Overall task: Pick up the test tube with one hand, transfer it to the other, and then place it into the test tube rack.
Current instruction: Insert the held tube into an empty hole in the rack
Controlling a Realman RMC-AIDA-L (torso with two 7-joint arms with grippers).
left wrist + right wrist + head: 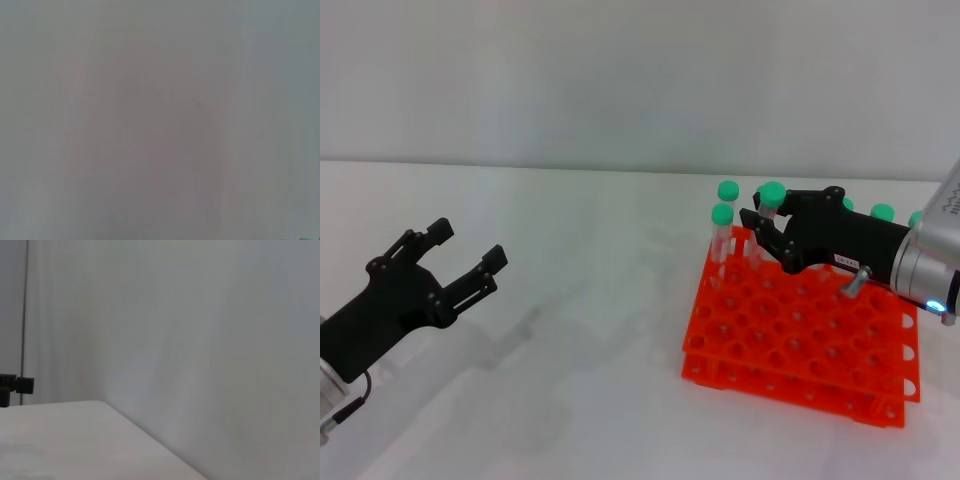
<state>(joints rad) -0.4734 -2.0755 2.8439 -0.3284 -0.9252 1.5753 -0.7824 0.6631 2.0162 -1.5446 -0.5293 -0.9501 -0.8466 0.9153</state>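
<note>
Now the right gripper (765, 232), right of frame, is clasping the test tube (772, 205) above the test tube rack (800, 345), apparently to seat it; the left gripper (460, 262) is idling released at lower left.

You are looking at a plain white table (580, 300) that runs back to a pale wall. Only 1 thing rests directly on it: the test tube rack (800, 335), bright orange-red, 2 tiers, sitting on your robot's right side. Its grid of round holes faces up, and green-capped tubes stand along its far edge.
</note>
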